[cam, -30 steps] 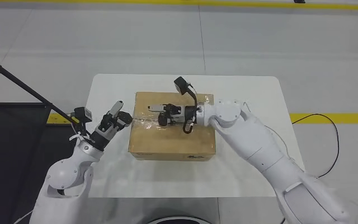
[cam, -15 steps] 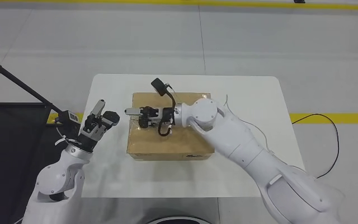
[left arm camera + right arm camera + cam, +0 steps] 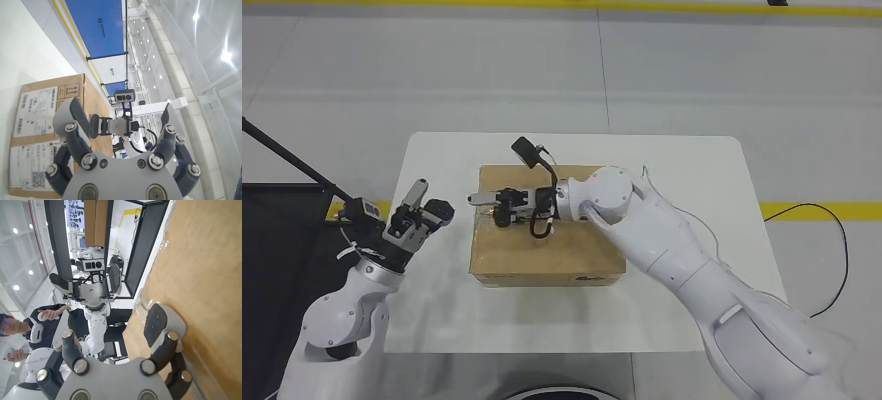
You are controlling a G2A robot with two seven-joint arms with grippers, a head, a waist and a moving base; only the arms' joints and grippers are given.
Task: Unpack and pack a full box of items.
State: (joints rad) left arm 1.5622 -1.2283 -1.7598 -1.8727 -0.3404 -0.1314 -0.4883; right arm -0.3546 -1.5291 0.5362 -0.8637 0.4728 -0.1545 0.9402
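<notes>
the cardboard box [image 3: 542, 250] is laid with long axis 9 to 3 o'clock; left tool [image 3: 430, 204] and right tool [image 3: 489, 199] are spread, empty.

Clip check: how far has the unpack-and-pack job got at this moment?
Done: nothing visible; the box sits shut on the table, clear tape on its seam. In hand: the right hand, open, lies over the box top by the taped edge; the left hand, open, hangs beside the box, holding nothing. Left: opening it, unpacking, repacking.
</notes>
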